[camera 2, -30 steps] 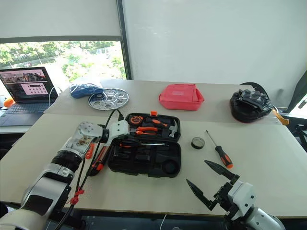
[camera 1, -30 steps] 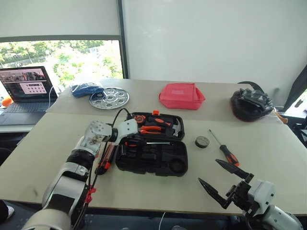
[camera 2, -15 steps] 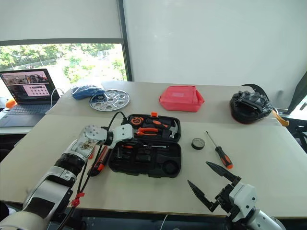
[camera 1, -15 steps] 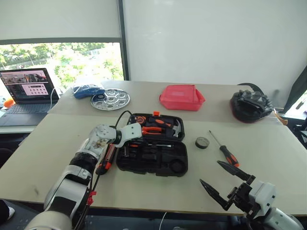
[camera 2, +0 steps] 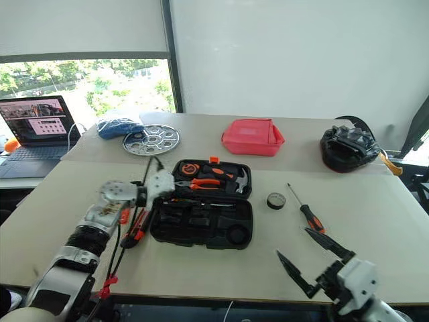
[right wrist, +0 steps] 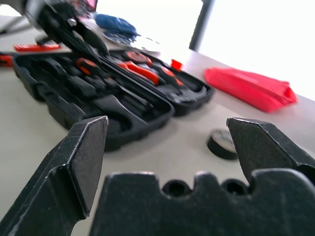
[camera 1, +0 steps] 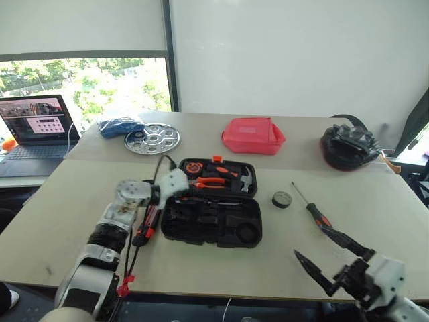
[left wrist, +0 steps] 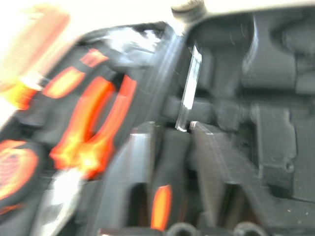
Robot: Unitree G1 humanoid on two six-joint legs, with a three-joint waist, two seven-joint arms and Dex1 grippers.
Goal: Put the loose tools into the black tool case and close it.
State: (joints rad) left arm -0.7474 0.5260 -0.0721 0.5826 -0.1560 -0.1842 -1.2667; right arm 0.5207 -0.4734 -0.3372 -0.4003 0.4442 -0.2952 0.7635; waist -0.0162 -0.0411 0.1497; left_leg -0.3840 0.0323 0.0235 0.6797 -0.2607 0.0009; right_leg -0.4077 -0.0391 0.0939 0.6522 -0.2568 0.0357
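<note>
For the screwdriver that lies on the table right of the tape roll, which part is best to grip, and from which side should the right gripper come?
Grip the orange-and-black handle of the screwdriver, the thickest part and the end nearest the right gripper. Come from above, fingers across the handle: it lies flat on the table, thin shaft pointing away toward the far side, with free space on both sides.

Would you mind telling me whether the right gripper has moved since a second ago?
Yes. The right gripper has drifted right, away from the tool case.
</note>
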